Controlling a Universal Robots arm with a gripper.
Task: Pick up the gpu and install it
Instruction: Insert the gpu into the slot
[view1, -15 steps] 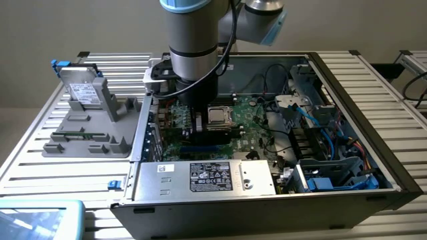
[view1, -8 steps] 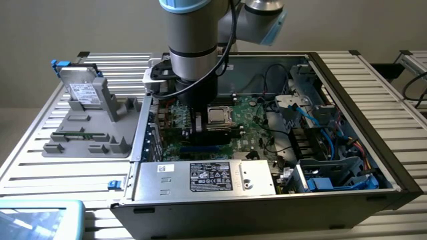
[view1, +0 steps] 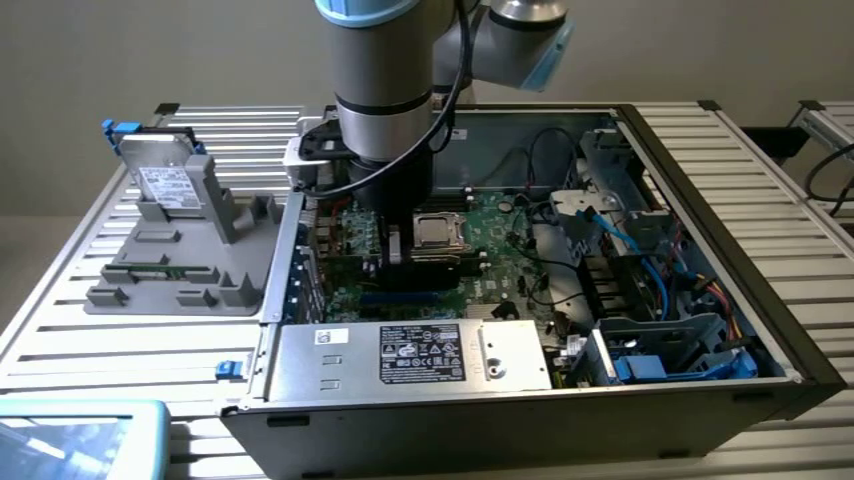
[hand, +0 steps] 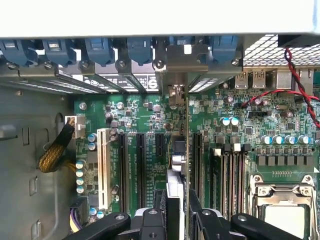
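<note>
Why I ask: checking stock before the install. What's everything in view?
computer case: one, black, open on the table
motherboard: one, green, inside the case
power supply: one, silver, case's near edge
gpu: one, green, edge-on at the expansion slots
holder: one, grey, exterior view's left of case
hard drive: one, silver, upright in the holder
memory stick: one, green, lying in the holder
arm: one, grey, reaching into the case
gripper: one, black, closed on the gpu

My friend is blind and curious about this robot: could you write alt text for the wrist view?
The gripper holds the gpu edge-on over a green motherboard, its silver bracket toward the case's rear slot openings. Black expansion slots lie on either side of the card, and a CPU socket sits farther off.
</note>
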